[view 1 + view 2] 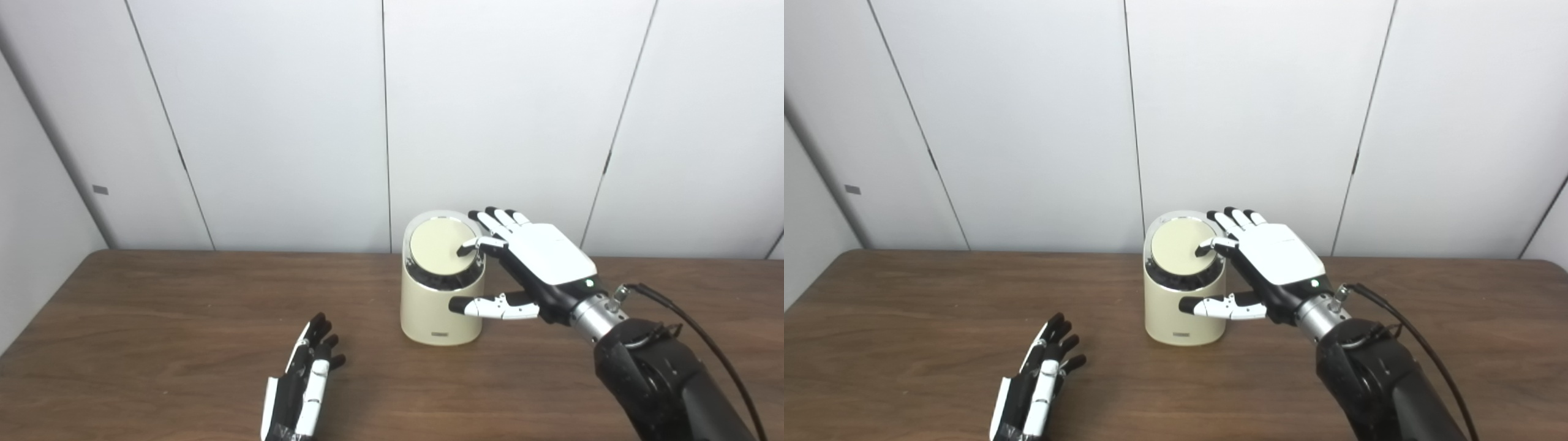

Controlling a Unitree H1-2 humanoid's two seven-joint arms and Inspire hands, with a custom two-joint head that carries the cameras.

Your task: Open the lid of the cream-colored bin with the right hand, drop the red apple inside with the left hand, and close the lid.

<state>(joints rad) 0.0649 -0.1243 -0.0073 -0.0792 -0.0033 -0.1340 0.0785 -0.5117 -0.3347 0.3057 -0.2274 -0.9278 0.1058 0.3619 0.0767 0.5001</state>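
The cream-colored bin [438,312] stands on the wooden table [153,343] near its back middle. Its round lid [438,247] is tilted, with a dark band showing along the front rim. My right hand [530,263] is open beside the bin on the right, one fingertip resting on the lid's right edge and the thumb stretched across the bin's front. My left hand [303,380] is held open and empty above the table, front left of the bin. No red apple is visible in either view.
White wall panels [275,122] rise right behind the table's far edge. A black cable [704,337] runs along my right forearm. Bare wooden tabletop stretches to the left and right of the bin.
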